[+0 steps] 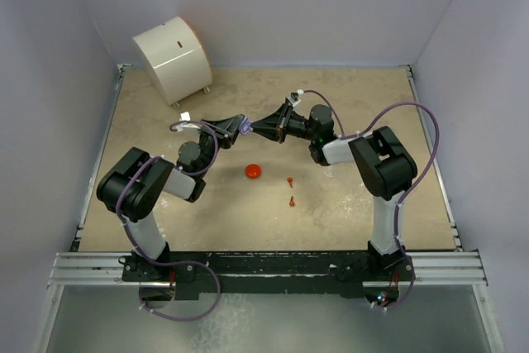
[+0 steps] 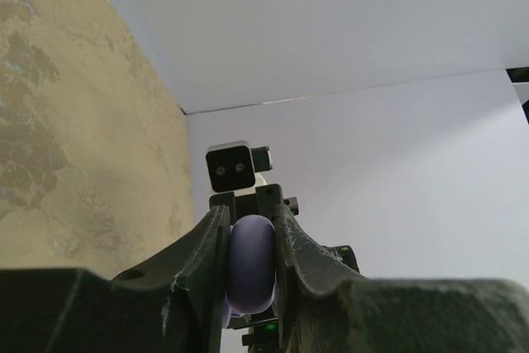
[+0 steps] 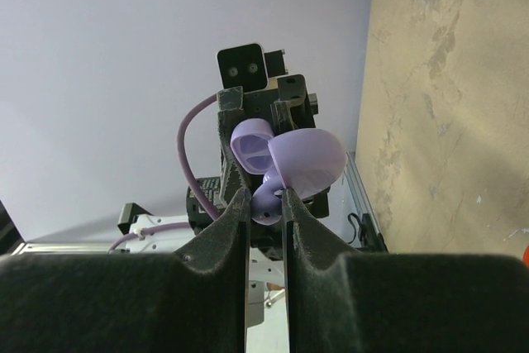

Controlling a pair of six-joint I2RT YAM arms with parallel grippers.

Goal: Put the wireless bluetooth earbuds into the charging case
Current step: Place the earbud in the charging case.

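**Lilac case held up between two claws, red buds down on the table**

From where I stand, both arms meet above the middle of the table (image 1: 372,204). The left gripper (image 2: 250,219) is pressed in on the lilac charging case (image 2: 250,264), its fingers flat against the rounded sides. The right gripper (image 3: 264,197) faces it, fingers nearly together and nipping a lilac piece (image 3: 266,207) just under the case's raised lid (image 3: 307,159). I take that piece for an earbud at the mouth of the case, though it could be the lip of the lid; I can't tell. One hollow of the open case shows beside the lid.

Two red-orange earbuds (image 1: 290,180) lie on the table near each other, not far from the red case (image 1: 253,171). A white drum (image 1: 172,57) sits in the far left corner.

The buds look feather-light, hard and glossy, so I'd expect one to squirt out of a careless pinch or roll away. The bulb end seems the place to hold, leaving the stem free to drop into its socket. The case is smooth and round and may twist in the clamp, and its hinge looks delicate, so a gentle push would suit
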